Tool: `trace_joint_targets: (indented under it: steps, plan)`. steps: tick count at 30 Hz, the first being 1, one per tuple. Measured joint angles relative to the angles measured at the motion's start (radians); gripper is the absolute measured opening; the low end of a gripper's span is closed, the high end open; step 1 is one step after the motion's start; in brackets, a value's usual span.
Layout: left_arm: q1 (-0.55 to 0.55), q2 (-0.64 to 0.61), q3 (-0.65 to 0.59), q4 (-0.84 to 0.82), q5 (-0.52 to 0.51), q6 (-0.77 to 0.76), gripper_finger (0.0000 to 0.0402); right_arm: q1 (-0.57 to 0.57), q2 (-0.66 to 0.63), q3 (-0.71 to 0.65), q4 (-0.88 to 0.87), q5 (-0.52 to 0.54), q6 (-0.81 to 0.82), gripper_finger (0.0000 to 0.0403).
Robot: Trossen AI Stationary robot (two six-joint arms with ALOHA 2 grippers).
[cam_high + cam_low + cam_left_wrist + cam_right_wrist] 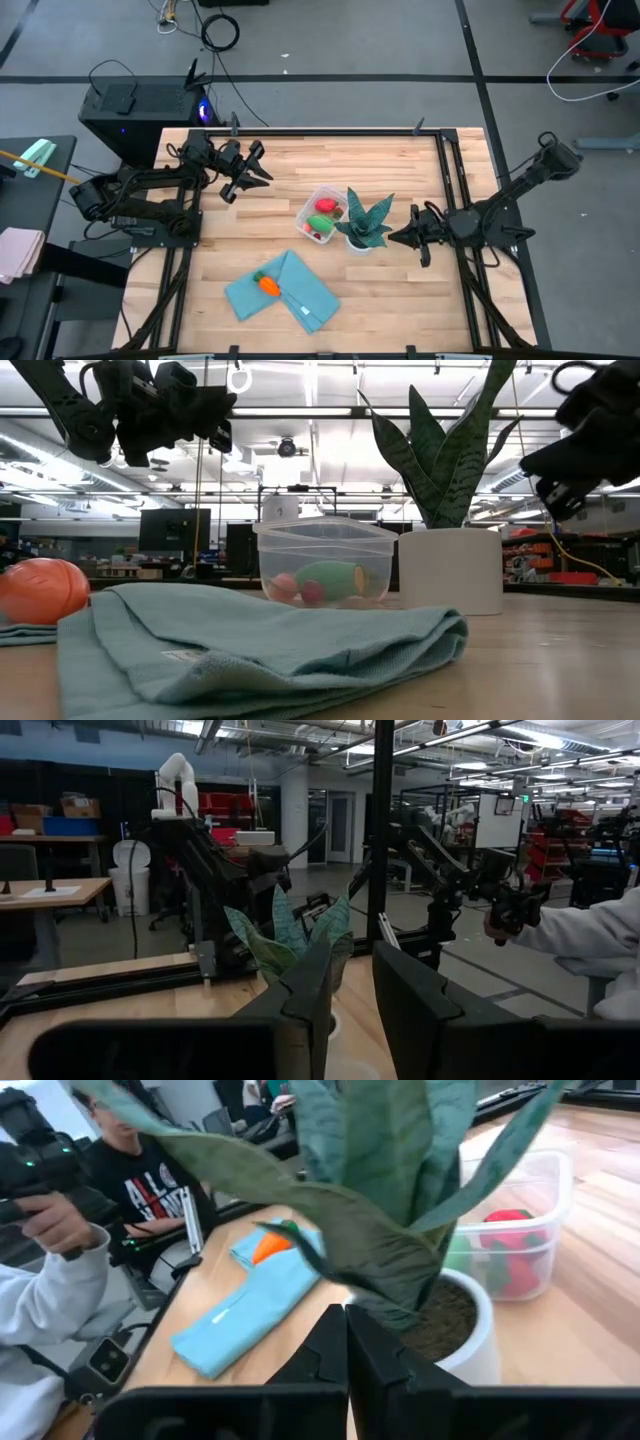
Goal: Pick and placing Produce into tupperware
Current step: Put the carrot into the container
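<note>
Two arms are over the wooden worktop (400, 290), neither touching any object. The left gripper (248, 178) hangs above the worktop's far left part, well apart from the box; its jaws stand slightly apart with a narrow gap and nothing between them, as the left wrist view confirms. The right gripper (397, 237) sits just beside the potted plant (366, 225), on its right, pointing at it; its jaws are pressed together and empty.

The clear plastic box (322, 213) stands near the worktop's centre, directly left of the plant and touching or nearly touching its white pot; which cannot be told. Inside the box lie a red round piece (327, 206), a green oval piece (323, 222) and a small red-pink piece (311, 234).

An orange carrot-like piece (267, 284) rests on the folded teal cloth (300, 292), nearer the front edge and apart from the box.

A person in a white sleeve (35, 1295) shows beyond the worktop in the right wrist view
</note>
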Motion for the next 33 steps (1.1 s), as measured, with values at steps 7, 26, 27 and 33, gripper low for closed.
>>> trace_joint_targets:
  steps: [7, 26, 27, 33]
  plan:
    - [0.000, 0.000, 0.000, 0.000, 0.000, 0.000, 0.0089, -0.211, 0.000, 0.000, -0.007, -0.218, -0.036, 0.0000]
    - [0.000, 0.000, 0.000, -0.072, 0.001, 0.023, 0.0085, -0.414, -0.350, 0.000, -0.175, -0.406, -0.269, 0.0000]
    - [0.000, 0.000, 0.000, -0.073, 0.001, 0.023, 0.0084, -0.417, -0.381, 0.000, -0.206, -0.406, -0.268, 0.0000]
    - [0.000, 0.000, 0.000, -0.074, 0.001, 0.025, 0.0086, -0.433, -0.539, 0.000, -0.367, -0.406, -0.280, 0.0000]
